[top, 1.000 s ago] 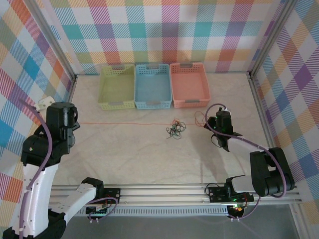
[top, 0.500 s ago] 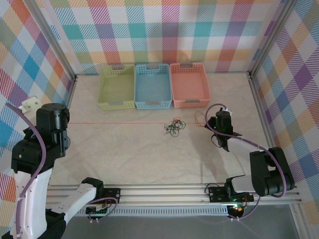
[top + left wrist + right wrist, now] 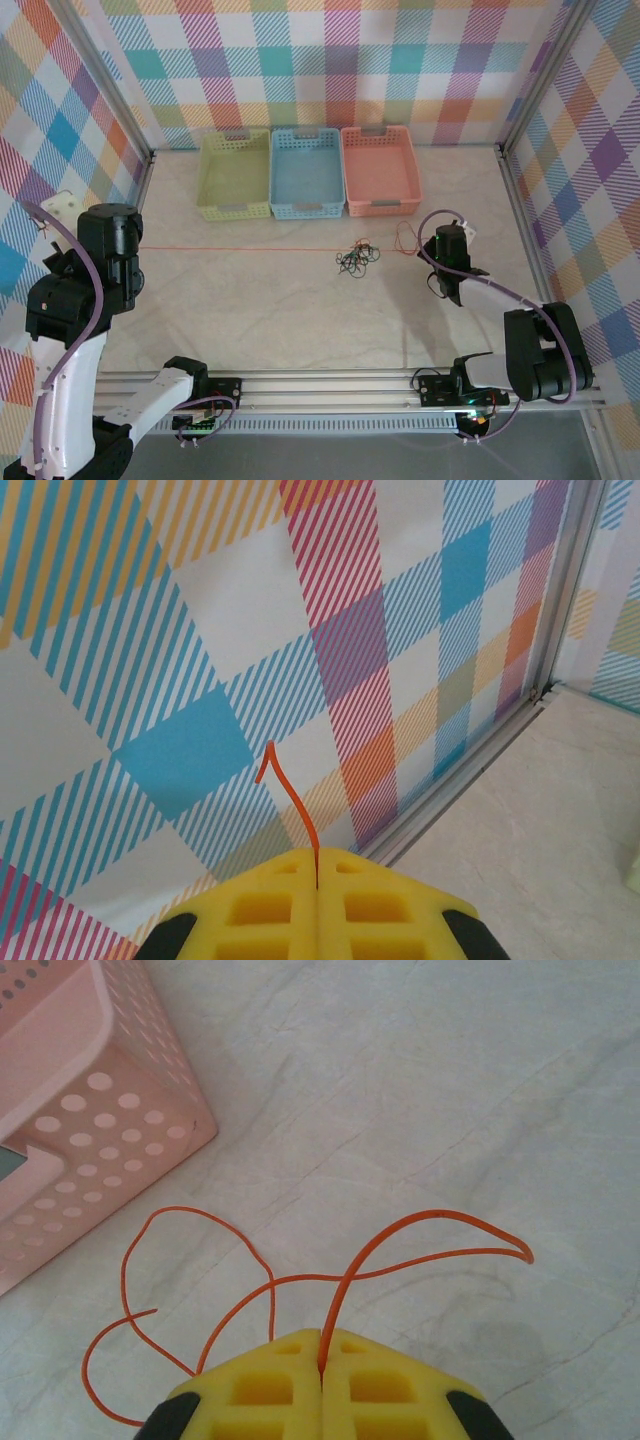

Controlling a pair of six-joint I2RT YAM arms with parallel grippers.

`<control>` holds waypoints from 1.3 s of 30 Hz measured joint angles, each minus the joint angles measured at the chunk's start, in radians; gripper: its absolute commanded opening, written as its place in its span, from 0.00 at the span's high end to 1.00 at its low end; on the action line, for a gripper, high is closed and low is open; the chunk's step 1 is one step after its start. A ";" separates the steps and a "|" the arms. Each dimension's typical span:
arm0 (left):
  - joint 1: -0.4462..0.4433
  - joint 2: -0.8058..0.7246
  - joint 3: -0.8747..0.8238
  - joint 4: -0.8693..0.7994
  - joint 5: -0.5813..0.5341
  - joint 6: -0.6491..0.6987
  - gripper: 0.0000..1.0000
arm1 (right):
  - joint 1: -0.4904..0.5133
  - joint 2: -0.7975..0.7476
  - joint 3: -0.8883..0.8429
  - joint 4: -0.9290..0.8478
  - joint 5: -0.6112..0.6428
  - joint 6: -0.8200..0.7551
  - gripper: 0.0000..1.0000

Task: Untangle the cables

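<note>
one orange cable (image 3: 240,248), one dark tangle (image 3: 357,259), three baskets (image 3: 307,172)

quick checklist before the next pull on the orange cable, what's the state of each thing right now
1. Left gripper shut on orange cable: ok, it comes out between the closed fingers.
2. Right gripper shut on orange cable too: ok.
3. Dark cables freed: not ok, bunched in a knot.
4. Orange cable taut from the left side to that knot: ok, a straight line across the table.
5. Slack gone at the right end: not ok, loose loops lie beside the pink basket.
6. Orange cable clear of the knot: cannot tell.
</note>
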 measured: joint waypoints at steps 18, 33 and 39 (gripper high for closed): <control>0.002 0.031 -0.505 0.225 0.770 -0.063 0.65 | 0.026 -0.003 -0.020 0.068 -0.173 -0.088 1.00; -0.395 0.420 -0.462 0.559 1.128 -0.178 0.43 | 0.057 0.045 -0.006 0.099 -0.235 -0.116 1.00; -0.471 0.801 -0.209 0.674 1.223 -0.127 0.44 | 0.057 0.045 -0.006 0.099 -0.235 -0.119 1.00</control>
